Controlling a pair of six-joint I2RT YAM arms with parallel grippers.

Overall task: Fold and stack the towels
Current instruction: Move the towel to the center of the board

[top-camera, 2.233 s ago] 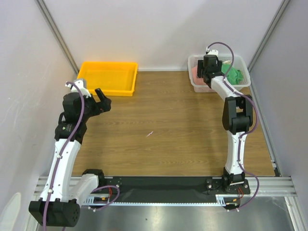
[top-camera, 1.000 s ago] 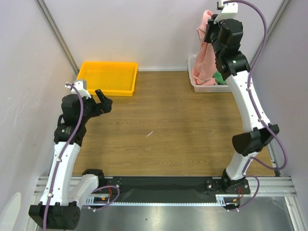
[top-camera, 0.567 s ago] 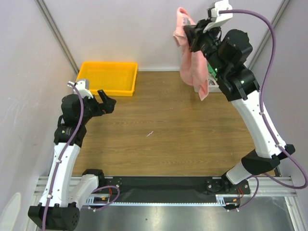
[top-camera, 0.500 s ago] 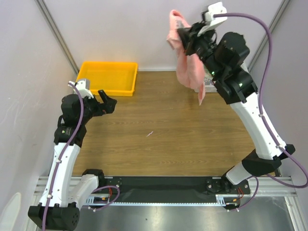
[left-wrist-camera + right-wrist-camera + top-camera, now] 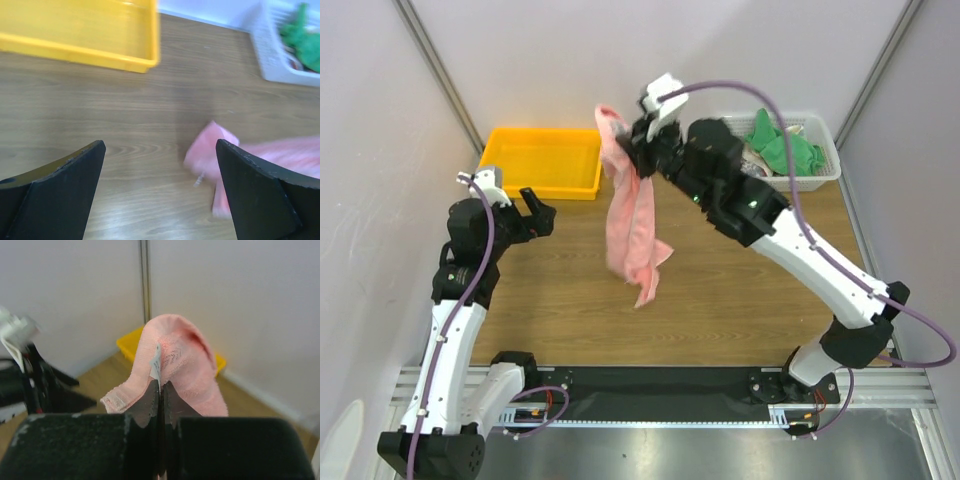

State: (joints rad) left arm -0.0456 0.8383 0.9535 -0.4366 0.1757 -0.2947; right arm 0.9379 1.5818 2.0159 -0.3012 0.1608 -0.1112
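Wood-grain tabletop (image 5: 740,300) between pale walls: we see the right gripper (image 5: 632,142) pinched tight on the soft salmon-pink towel (image 5: 632,225), its arm stretched high and leftward, the cloth hanging in limp folds over the table's middle. The left gripper (image 5: 538,208) hovers spread wide near the yellow plastic tray (image 5: 545,186). Crumpled green towels (image 5: 782,150) fill the far-right white lattice basket (image 5: 817,177).
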